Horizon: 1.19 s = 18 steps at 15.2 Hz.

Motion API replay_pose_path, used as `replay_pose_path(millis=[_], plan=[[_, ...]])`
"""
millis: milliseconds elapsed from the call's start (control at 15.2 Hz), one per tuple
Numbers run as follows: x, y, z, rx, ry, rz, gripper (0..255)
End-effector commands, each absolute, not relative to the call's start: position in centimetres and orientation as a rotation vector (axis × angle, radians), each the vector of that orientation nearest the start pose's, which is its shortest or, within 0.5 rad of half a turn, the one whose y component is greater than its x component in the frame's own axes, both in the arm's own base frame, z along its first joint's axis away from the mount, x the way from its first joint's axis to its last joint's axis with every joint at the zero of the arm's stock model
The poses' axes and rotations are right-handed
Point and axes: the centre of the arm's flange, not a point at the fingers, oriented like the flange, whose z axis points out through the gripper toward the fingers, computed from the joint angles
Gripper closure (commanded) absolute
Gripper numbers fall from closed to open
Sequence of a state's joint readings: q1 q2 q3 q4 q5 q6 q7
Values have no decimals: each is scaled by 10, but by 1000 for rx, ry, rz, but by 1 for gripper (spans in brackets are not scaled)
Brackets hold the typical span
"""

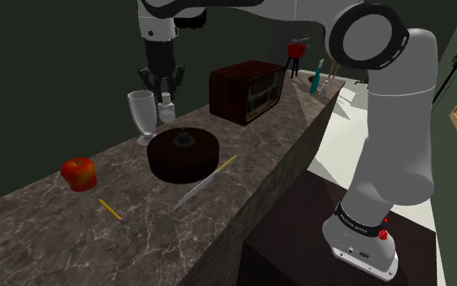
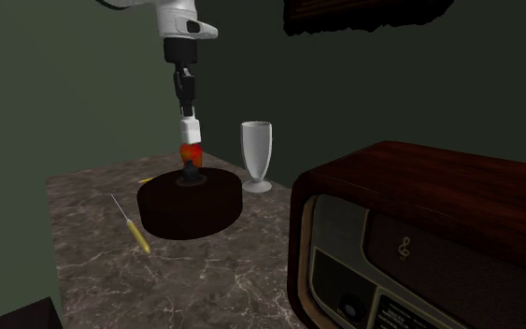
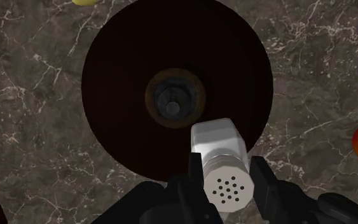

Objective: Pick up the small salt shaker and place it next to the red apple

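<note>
- The all-black two-finger gripper (image 1: 163, 88) is clamped on the small white salt shaker w/ a grey holed cap (image 1: 166, 110). In the wrist view its fingers (image 3: 193, 186) press on both sides of the shaker.
- The shaker hangs upright in the air, off the grey marble counter (image 1: 153, 236). In the wrist view it sits over the edge of the dark round pot w/ a knobbed lid (image 1: 183, 156).
- The red apple (image 1: 79, 172) lies on the counter well apart from the shaker, past the pot toward the shoulder view's left.
- A tall clear glass (image 1: 141, 114) stands upright just beside the shaker.
- A yellow pencil (image 1: 109, 209) lies near the apple.
- A thin tool w/ yellow handle (image 1: 206, 180) lies beside the pot.
- A dark wooden radio (image 1: 247, 91) stands further along the counter, approx. behind the pot.
</note>
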State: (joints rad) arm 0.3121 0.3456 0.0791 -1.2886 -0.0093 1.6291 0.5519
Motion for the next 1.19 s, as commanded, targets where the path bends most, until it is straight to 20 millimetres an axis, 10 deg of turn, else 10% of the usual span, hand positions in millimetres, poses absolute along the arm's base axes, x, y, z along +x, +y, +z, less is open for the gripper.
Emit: replay_pose_path(millis=[0, 528, 1122], plan=[[612, 270, 557, -3117, 260, 18, 255], [611, 380, 557, -3117, 260, 18, 255], [611, 380, 510, -3117, 260, 18, 255]])
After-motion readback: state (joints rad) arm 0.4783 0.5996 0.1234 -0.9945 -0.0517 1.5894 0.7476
